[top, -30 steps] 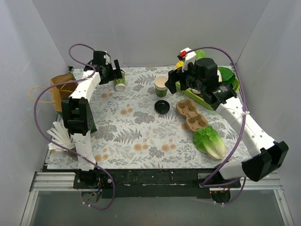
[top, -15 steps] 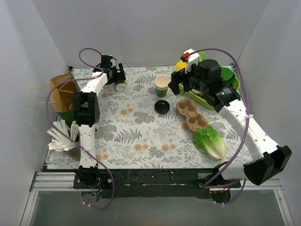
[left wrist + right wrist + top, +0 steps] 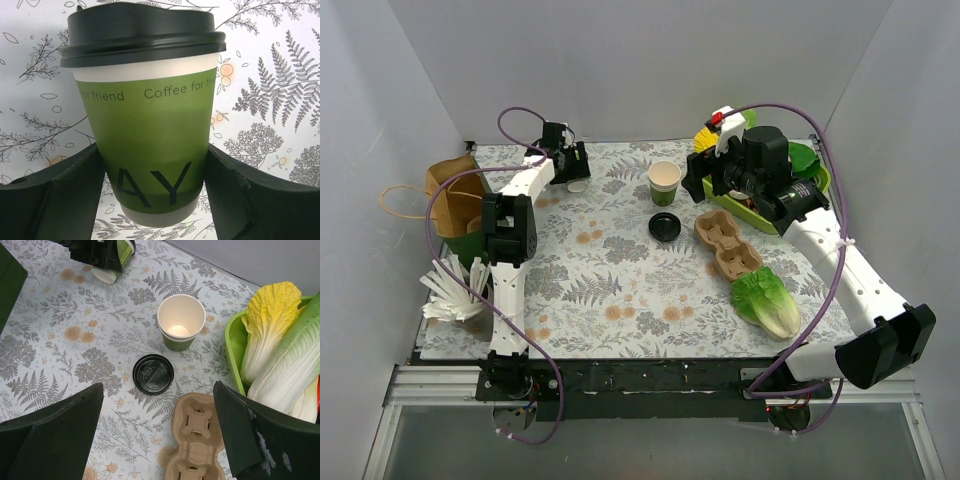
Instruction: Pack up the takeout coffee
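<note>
Left wrist camera: a lidded green cup (image 3: 150,135), lettered "Coffee for friend", lies on its side on the fern-print cloth between the two dark fingers (image 3: 60,195) of the left gripper (image 3: 154,152). The fingers flank the cup's lower body on both sides and look to be at its wall. Whether they are clamped on it cannot be told from here. The right gripper (image 3: 157,389) hangs with its jaws spread wide and nothing in them, over the back right of the table.

An empty open cup (image 3: 664,182), cream above and dark green below, stands upright towards the back of the table. Its flat black lid (image 3: 664,225) lies just in front of it, apart from it. A brown pulp tray (image 3: 727,245) with two holes sits to the right of the lid.

The step in hand appears to be taking hold of the fallen cup. It would go best with the fingers square on the paper body, below the lid's rim. The pressure should be enough to stop the cup rolling but not enough to dent the wall. When lifted, the cup should be turned lid-up before it travels, in case the lid is loose.

The table (image 3: 620,285) is covered with a pale cloth printed with grey ferns and orange blooms. A green bin (image 3: 231,347) of leafy cabbage stands at the right rear, and a head of lettuce (image 3: 767,303) lies in front of the tray. A brown paper bag (image 3: 450,195) and a bundle of white sticks (image 3: 448,290) sit at the left edge. Plain grey walls close in the back and both sides.
</note>
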`<state>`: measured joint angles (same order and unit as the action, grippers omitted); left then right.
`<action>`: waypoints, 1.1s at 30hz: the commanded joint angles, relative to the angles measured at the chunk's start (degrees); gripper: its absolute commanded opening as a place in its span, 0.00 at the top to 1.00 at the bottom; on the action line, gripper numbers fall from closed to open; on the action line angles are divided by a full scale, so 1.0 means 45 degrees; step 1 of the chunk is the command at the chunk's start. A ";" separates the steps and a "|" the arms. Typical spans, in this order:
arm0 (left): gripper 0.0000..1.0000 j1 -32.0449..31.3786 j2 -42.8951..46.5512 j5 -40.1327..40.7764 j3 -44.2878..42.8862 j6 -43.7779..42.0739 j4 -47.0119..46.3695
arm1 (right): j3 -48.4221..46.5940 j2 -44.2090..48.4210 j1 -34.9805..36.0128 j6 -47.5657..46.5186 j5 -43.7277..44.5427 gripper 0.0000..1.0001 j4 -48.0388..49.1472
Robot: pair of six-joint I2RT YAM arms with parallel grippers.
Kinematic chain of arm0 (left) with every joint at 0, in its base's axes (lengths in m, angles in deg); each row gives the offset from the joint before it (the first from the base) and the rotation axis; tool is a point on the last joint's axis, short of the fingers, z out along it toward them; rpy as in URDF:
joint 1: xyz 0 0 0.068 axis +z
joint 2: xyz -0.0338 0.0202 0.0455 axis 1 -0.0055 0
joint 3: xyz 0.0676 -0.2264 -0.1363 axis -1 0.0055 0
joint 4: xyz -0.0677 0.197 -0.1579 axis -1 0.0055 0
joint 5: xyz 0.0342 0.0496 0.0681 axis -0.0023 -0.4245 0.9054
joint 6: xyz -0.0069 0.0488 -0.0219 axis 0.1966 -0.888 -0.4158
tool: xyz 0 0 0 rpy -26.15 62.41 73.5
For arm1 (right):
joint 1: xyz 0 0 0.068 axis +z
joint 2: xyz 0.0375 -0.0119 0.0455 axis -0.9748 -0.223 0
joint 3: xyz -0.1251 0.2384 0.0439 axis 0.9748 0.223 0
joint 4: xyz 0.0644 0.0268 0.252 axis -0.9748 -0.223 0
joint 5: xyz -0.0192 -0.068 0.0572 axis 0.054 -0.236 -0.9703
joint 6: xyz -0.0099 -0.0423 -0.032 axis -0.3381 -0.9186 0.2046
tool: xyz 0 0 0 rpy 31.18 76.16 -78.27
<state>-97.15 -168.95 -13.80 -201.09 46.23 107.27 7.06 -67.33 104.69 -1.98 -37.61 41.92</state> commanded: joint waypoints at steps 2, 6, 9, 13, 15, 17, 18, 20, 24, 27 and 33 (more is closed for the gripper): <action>0.34 -0.0041 0.1454 -0.0591 0.0322 -0.0510 -0.0080 | -0.0167 -0.0078 -0.0111 -0.0113 -0.0111 0.02 0.0556; 0.39 -0.0021 0.2742 -0.1852 0.1004 -0.0628 0.0310 | -0.0264 -0.0079 -0.0112 -0.0463 -0.0305 0.02 0.0615; 0.42 0.0018 0.5257 -0.4483 0.3168 -0.1426 -0.0368 | -0.0576 -0.0136 -0.0150 -0.1497 -0.1025 0.02 0.0323; 0.42 0.0037 0.9222 -0.7981 0.7093 -0.3865 -0.1659 | -0.1513 -0.0584 -0.0462 -0.2884 -0.3016 0.02 -0.0906; 0.39 0.0076 1.1676 -0.9569 0.9177 -0.5776 -0.1838 | -0.1941 -0.0722 -0.0677 -0.3661 -0.5155 0.02 -0.1548; 0.38 0.0057 1.3266 -1.0453 1.0453 -0.6698 -0.1915 | -0.2158 -0.0859 -0.0736 -0.4367 -0.6414 0.02 -0.2019; 0.38 0.0057 1.3911 -1.0474 1.0963 -0.7495 -0.2013 | -0.2294 -0.0860 -0.0737 -0.4680 -0.7387 0.02 -0.2312; 0.39 0.0057 1.5767 -1.0746 1.2331 -0.8551 -0.1955 | -0.2257 -0.0840 -0.0737 -0.5345 -0.8096 0.02 -0.2412; 0.42 0.0057 1.8658 -1.1020 1.4556 -1.1619 -0.2148 | -0.2139 -0.0801 -0.0737 -0.5991 -0.9617 0.02 -0.2159; 0.41 0.0057 2.0126 -1.1196 1.5790 -1.3612 -0.2189 | -0.2548 -0.0995 -0.0484 -0.6517 -1.0654 0.04 -0.2216; 0.42 0.0057 2.1085 -1.1567 1.6553 -1.4729 -0.1877 | -0.2824 -0.1133 0.1410 -0.9813 -1.0425 0.04 -0.4013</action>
<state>-97.04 -76.43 -63.24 -127.52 -12.37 98.59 -4.00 -72.46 105.96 -34.33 -81.26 28.98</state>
